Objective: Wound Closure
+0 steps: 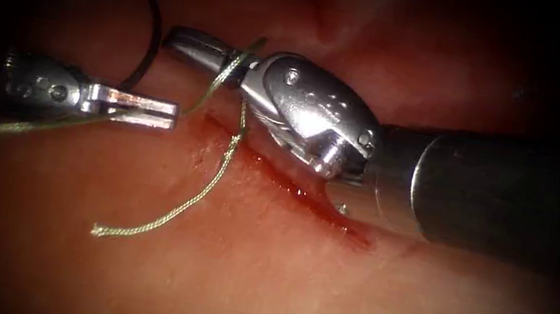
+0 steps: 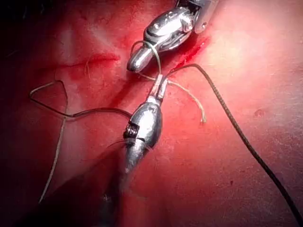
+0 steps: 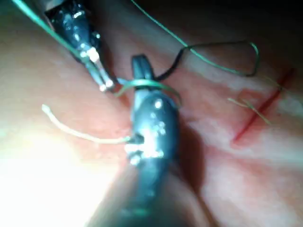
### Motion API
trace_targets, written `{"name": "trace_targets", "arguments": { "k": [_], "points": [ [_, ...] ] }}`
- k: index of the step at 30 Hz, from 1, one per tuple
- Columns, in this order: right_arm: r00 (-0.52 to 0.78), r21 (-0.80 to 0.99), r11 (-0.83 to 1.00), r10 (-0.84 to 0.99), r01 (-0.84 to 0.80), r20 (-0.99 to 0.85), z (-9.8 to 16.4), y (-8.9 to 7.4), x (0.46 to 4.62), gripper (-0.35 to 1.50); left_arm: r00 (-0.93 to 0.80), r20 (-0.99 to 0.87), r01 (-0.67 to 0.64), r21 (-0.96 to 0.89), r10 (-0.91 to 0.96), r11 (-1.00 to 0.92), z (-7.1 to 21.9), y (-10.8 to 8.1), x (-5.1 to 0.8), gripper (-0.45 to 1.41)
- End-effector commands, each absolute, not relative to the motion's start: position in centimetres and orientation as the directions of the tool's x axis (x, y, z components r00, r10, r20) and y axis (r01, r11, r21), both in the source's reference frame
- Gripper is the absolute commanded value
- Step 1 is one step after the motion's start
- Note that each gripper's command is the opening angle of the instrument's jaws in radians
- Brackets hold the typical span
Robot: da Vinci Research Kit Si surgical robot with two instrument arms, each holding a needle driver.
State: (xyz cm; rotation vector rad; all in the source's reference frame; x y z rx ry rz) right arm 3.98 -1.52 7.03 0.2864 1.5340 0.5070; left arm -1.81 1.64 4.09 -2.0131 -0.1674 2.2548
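The right tool (image 1: 195,50) is coming in from the right, lying along the cut (image 1: 304,196) in the tissue (image 1: 272,286), with its jaws pressed together and a loop of thread (image 1: 234,68) wrapped around them; it is gripping nothing that can be seen. The left tool (image 1: 142,108) is sitting on the left of the cut, just beside the right tool's tip, its jaws closed and pinching the thread, which is trailing away toward the left edge. A short free tail (image 1: 161,221) is running from the cut's left end down across the tissue and ending frayed. Red fluid (image 1: 317,206) is lining the cut beneath the right tool's wrist. A dark strand (image 1: 152,34) is curving above the left tool; the needle cannot be made out, so whether it is in the tissue cannot be told.

Judging from the wrap, a knot is being formed. To do it well, the loop ought to be kept well back on the right jaws so it is not slipping off the tip, the left tool should be holding steady, gentle tension, and the short tail should be left lying within reach, without the tissue edge being dragged
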Motion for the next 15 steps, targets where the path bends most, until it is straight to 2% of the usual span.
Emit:
{"name": "trace_targets", "arguments": {
  "k": [1,8,15],
  "points": [
    [-0.047,0.484,0.867,0.482,-0.118,-0.875,7.06,-1.52,4.06,-0.35,-0.111,-0.981,-0.010,-0.160,0.160,-0.987,4.20,1.64,-1.85,-0.45],
    [-0.059,0.494,0.869,0.492,-0.033,-0.869,6.96,-1.56,4.08,-0.35,-0.119,-0.977,-0.017,-0.173,0.174,-0.985,4.44,1.61,-1.78,-0.45],
    [0.013,0.472,0.877,0.473,0.088,-0.881,7.00,-1.58,4.13,-0.35,-0.116,-0.978,-0.017,-0.173,0.174,-0.985,4.44,1.60,-1.77,-0.45]
  ]
}}
